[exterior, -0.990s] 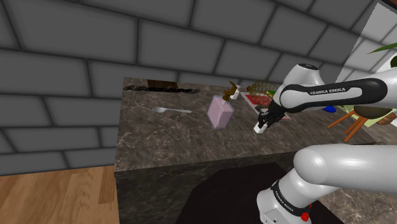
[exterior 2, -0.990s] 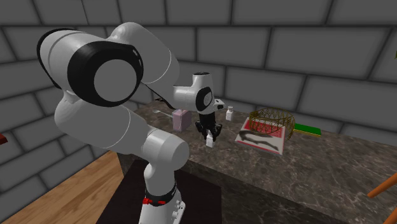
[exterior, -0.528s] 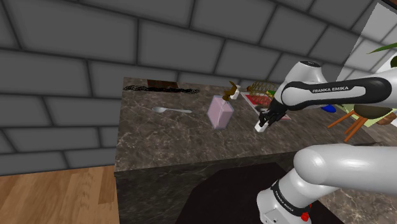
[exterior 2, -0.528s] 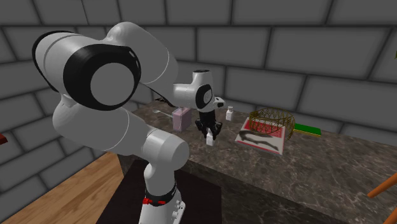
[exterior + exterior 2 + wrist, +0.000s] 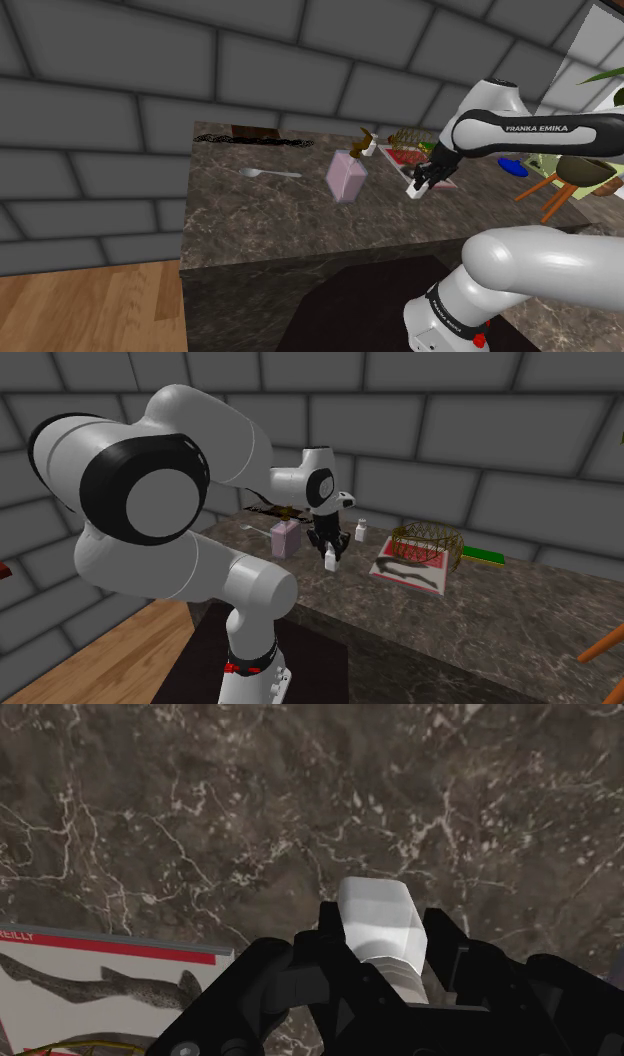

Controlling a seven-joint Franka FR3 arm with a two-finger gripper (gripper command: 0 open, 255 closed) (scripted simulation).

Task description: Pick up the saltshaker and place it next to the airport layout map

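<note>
Gripper [image 5: 421, 187] is pinching the saltshaker [image 5: 414, 194]: in the wrist view both black fingers [image 5: 300, 966] press against the sides of the small white saltshaker [image 5: 380, 929], whose faceted end sticks out beyond the fingertips towards the dark marbled counter [image 5: 200, 804]. In the second exterior view the gripper [image 5: 330, 554] points downward with the saltshaker [image 5: 330, 563] hanging from its tips, low over the counter [image 5: 470, 612]. Whether the saltshaker's base touches the surface cannot be told. A flat white printed sheet with a red band [image 5: 90, 972], bearing a long dark figure, lies on the counter just beside the gripper, apart from the saltshaker. The same sheet [image 5: 410, 572] lies partly under a wire basket [image 5: 425, 544], which stands farther from the gripper on that side. A pink box [image 5: 346, 176] stands upright on the counter on the gripper's other side, near it but clear of it. A pale spoon [image 5: 268, 174] lies beyond the pink box, well apart from the gripper. A second small white shaker [image 5: 360, 531] stands behind the gripper, towards the block wall [image 5: 480, 442]. A flat green item [image 5: 483, 555] lies past the wire basket.
</note>
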